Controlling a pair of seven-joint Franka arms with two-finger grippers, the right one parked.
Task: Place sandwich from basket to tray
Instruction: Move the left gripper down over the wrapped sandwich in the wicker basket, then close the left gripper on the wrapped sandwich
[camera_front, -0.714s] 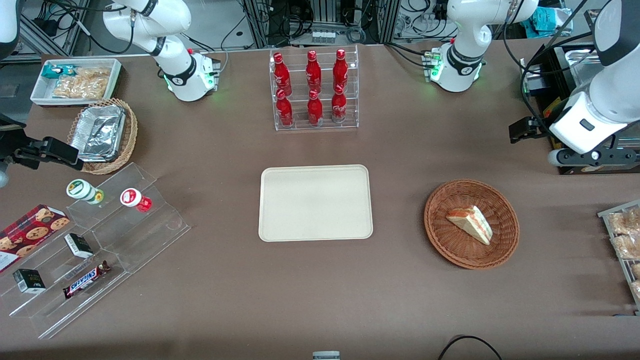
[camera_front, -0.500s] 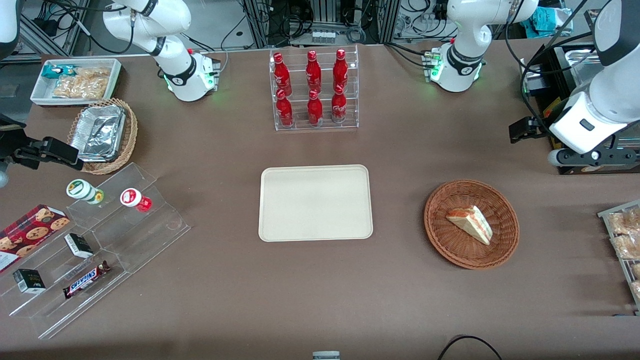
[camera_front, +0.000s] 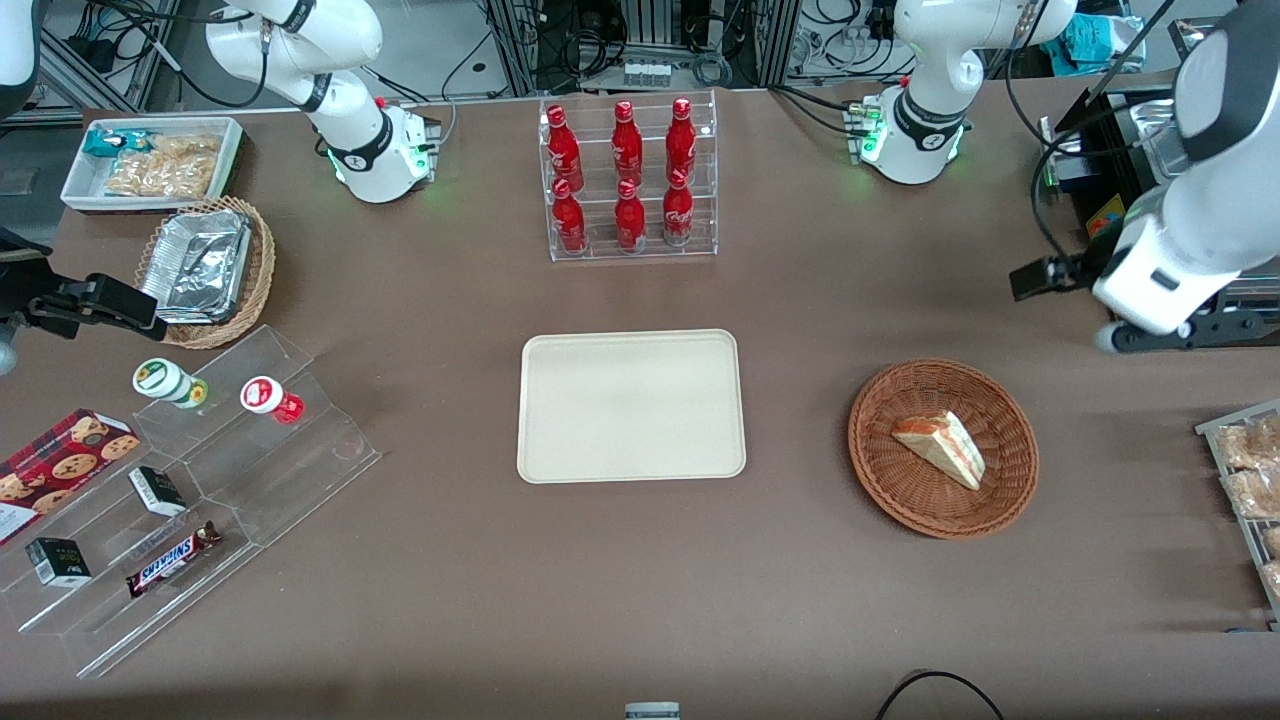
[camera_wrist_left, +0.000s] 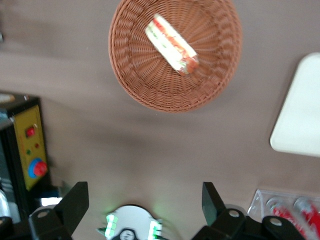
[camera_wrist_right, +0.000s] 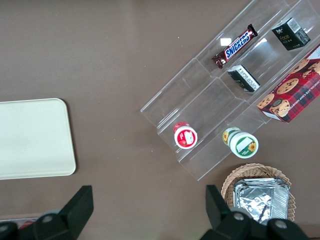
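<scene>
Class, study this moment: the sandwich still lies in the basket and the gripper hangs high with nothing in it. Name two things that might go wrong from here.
1. The sandwich is a slanted wedge, so the open gripper, far above the table, may slip off its sloped faces.
2. The shallow basket sits loose; a low approach might catch its rim and shove it away from the tray.

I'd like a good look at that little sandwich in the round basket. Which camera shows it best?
The left wrist view: the sandwich looks largest there, filling stripes showing, lying in the basket. The open hand is apart from both. The front view shows the sandwich smaller, but with the tray beside the basket. The right wrist view misses it.
</scene>
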